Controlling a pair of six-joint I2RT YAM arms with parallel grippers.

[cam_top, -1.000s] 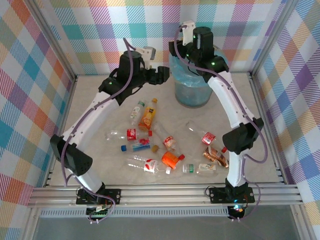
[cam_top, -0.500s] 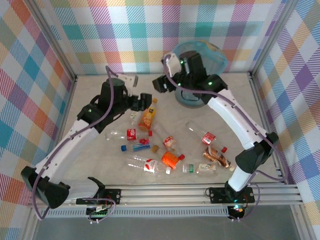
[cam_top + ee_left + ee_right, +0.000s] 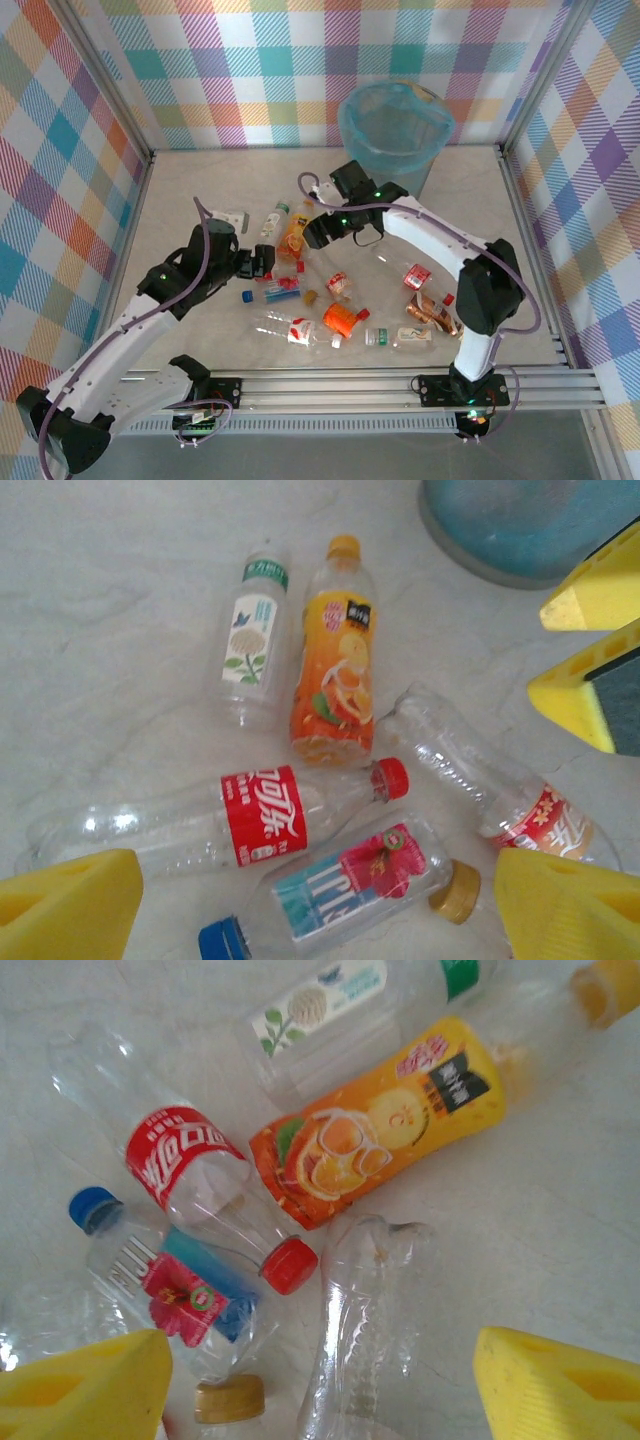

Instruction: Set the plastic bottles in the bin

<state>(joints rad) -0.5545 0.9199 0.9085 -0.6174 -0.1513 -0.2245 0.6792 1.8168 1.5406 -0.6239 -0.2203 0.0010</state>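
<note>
Several plastic bottles lie scattered mid-table. My left gripper (image 3: 255, 262) hovers open over a clear bottle with a hibiscus label and blue cap (image 3: 350, 885), which lies between its yellow fingers (image 3: 70, 908). A red-labelled cola bottle (image 3: 250, 815) lies just beyond. My right gripper (image 3: 315, 232) is open above a clear red-labelled bottle (image 3: 370, 1330), beside the orange juice bottle (image 3: 385, 1130). A green-capped bottle (image 3: 272, 222) lies next to the orange one. The bin (image 3: 395, 125), lined in blue, stands at the back right. Neither gripper holds anything.
More bottles lie nearer the front: a crushed orange one (image 3: 340, 318), a clear one (image 3: 400, 338) and a brown one (image 3: 430, 312). Checked walls and aluminium posts close in the sides. The two grippers are close together, the right one's fingers (image 3: 600, 590) showing in the left wrist view.
Both arms swung back from the bin and came down over the heap of bottles. Both pairs of jaws opened wider.
</note>
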